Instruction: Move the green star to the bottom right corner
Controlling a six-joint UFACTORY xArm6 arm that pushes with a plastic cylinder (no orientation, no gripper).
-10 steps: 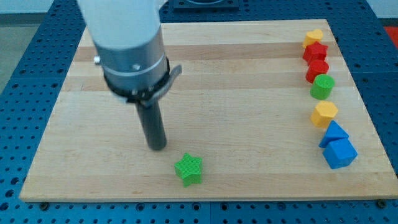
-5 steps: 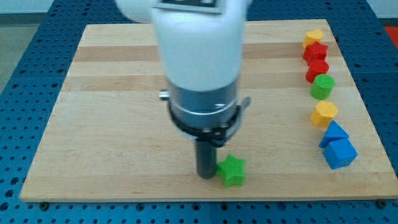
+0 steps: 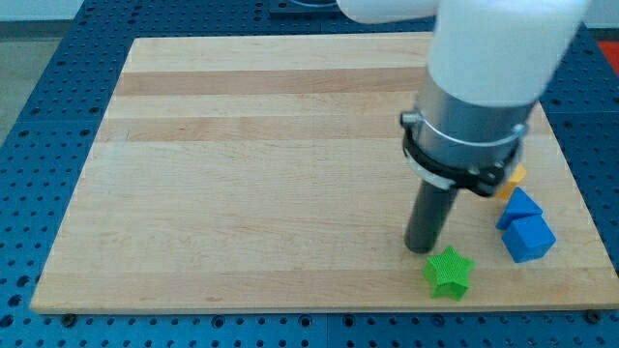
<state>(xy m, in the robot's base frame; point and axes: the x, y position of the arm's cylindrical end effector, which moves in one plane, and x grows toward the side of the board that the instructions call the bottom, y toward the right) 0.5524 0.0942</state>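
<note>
The green star (image 3: 449,273) lies near the board's bottom edge, right of centre. My tip (image 3: 422,249) rests on the board just above and to the left of the star, touching or almost touching it. The arm's wide white and grey body rises from there toward the view's top right and hides the upper right part of the board. The board's bottom right corner (image 3: 592,302) is to the star's right.
A blue cube (image 3: 528,238) and a blue triangular block (image 3: 520,206) sit right of the star near the right edge. A piece of an orange block (image 3: 515,177) shows just above them. The arm hides anything further up that edge.
My tip has swept from the board's left half to the right along the bottom. It has pushed the green star rightward, from about the middle to near the blue blocks.
</note>
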